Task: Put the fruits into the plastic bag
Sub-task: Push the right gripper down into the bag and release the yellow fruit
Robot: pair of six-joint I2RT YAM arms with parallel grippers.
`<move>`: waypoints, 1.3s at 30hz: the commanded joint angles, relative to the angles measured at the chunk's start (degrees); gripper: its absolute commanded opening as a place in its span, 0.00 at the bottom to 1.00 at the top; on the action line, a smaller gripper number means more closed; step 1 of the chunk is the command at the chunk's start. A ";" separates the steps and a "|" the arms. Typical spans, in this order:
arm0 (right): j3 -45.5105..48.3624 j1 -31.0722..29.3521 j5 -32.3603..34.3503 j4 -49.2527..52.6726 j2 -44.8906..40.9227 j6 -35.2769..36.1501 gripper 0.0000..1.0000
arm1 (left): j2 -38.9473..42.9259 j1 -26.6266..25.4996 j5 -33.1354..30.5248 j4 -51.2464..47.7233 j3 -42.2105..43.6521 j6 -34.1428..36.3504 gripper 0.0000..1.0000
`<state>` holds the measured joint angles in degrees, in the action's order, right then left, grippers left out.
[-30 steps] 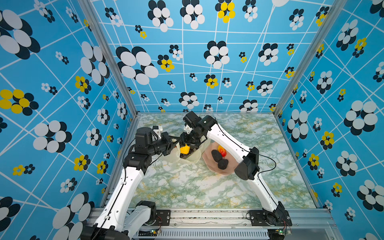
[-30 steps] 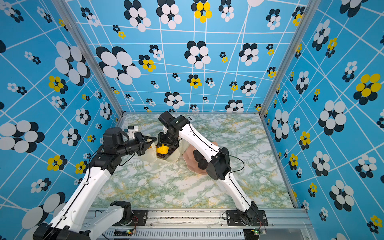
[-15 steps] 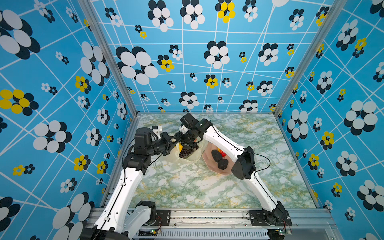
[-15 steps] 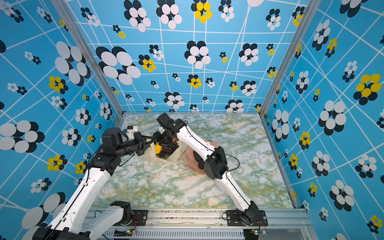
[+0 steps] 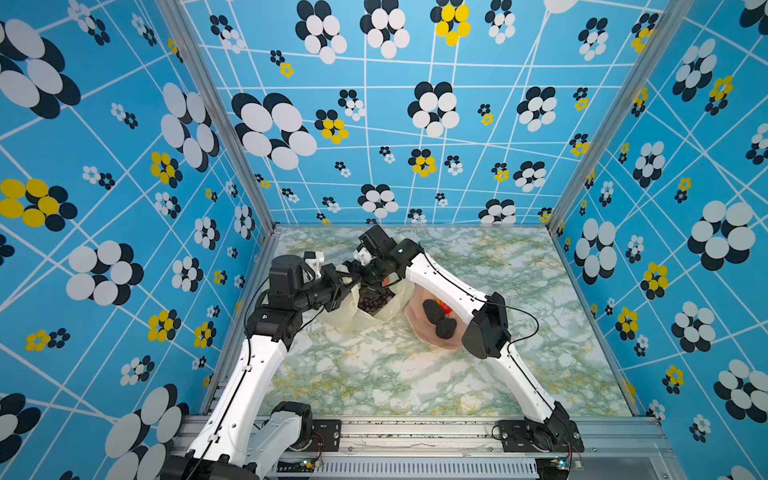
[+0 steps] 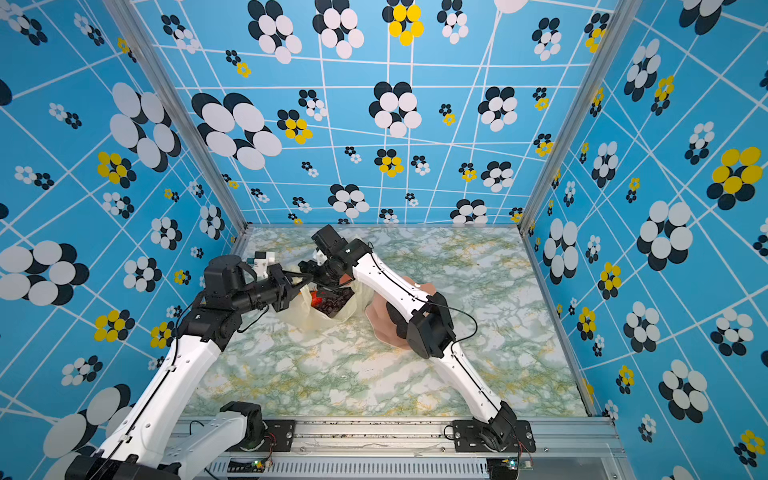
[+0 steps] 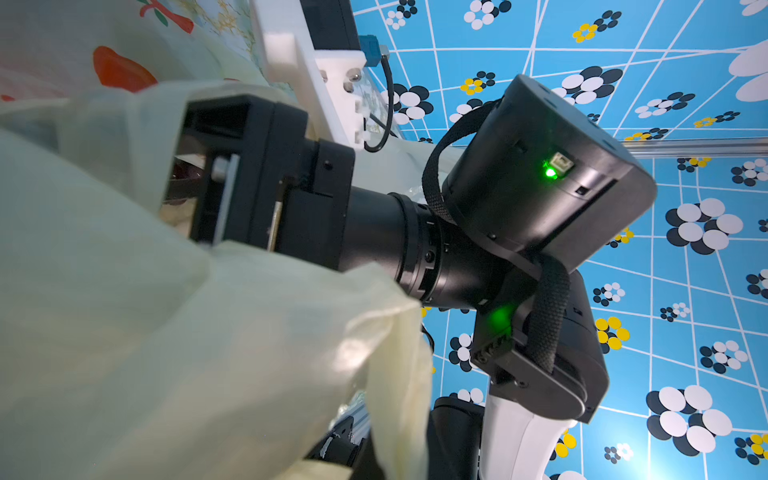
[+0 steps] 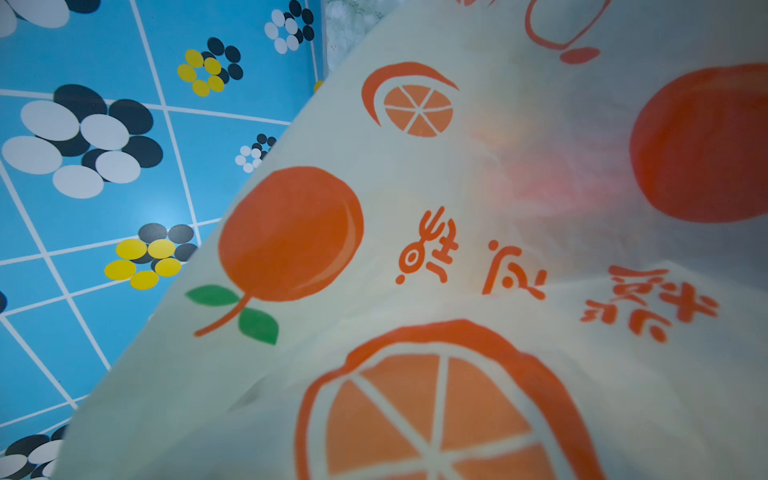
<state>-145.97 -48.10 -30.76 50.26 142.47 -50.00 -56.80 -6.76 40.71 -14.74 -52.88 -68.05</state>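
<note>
The plastic bag (image 5: 360, 312) lies at the table's back left, its mouth held up. My left gripper (image 5: 347, 283) is shut on the plastic bag's rim; the film hides its jaws in the left wrist view. My right gripper (image 5: 370, 284) reaches down into the bag mouth, jaws spread wide, with nothing seen between them (image 7: 178, 183). A dark grape bunch (image 5: 372, 301) and a red piece (image 6: 316, 300) lie inside the bag. Two dark bumpy ovals (image 5: 433, 310) (image 5: 446, 329) and a red-yellow piece (image 5: 444, 306) sit in the pink bowl (image 5: 419, 332). The right wrist view shows mostly printed bag film (image 8: 457, 270).
The pink bowl stands just right of the bag, partly under my right forearm (image 5: 440, 282). Patterned blue walls (image 5: 124, 208) close in the marble table (image 5: 395, 374) on three sides. A metal rail (image 5: 415, 428) runs along the front edge.
My right gripper carried a yellow fruit down into the bag and its jaws spread apart; the yellow fruit no longer shows. The left gripper kept its hold on the rim.
</note>
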 commanded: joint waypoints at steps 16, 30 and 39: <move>0.68 1.87 4.35 8.16 -3.69 7.18 0.89 | -1.10 0.44 0.03 1.56 -0.44 -0.59 0.00; 0.29 4.11 14.91 24.27 -9.29 18.74 0.89 | -2.40 0.44 -0.16 1.56 -1.37 -0.34 0.00; -2.76 4.40 12.86 26.78 -13.43 20.47 0.89 | -2.97 0.44 -0.23 1.21 -1.95 0.03 0.00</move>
<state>-146.19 -43.94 -17.85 73.65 132.33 -31.53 -59.48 -6.72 40.66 -14.57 -52.99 -68.42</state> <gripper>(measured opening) 0.892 0.041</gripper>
